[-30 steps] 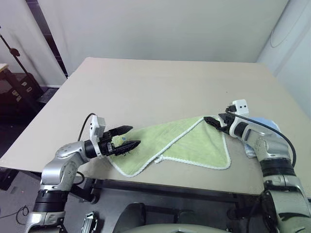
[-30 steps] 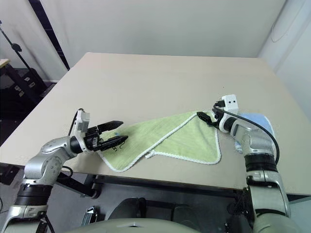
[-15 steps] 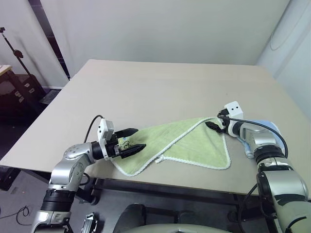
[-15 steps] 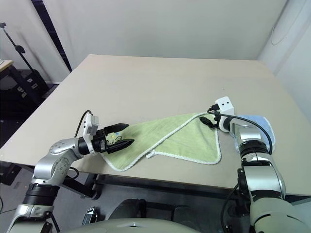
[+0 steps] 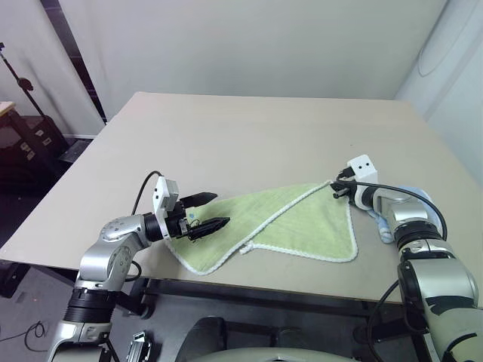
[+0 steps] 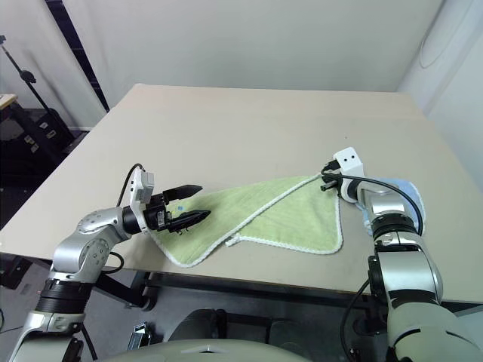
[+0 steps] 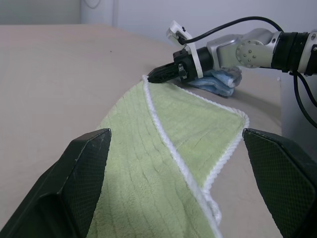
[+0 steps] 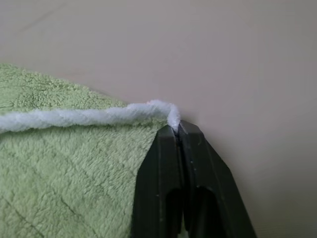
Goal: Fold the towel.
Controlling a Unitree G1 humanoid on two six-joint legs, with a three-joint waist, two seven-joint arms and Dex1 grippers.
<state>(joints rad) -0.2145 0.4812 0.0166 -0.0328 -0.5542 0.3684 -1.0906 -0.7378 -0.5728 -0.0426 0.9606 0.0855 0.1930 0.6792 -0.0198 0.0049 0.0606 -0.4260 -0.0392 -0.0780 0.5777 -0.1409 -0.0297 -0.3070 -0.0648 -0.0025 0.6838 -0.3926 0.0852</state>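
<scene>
The towel (image 5: 294,222) lies spread on the table (image 5: 249,143) in the lower middle of the left eye view, folded into a rough triangle, its white edging running diagonally across it. At the towel's upper right corner the right gripper (image 8: 177,130) has its 2 black fingers pressed together, pinching the white-edged corner. At lower left the left gripper (image 5: 205,211) is over the towel's left end with its 2 fingers spread wide and nothing between them. A light blue towel (image 7: 218,82) sits bunched just beyond the right arm.
</scene>
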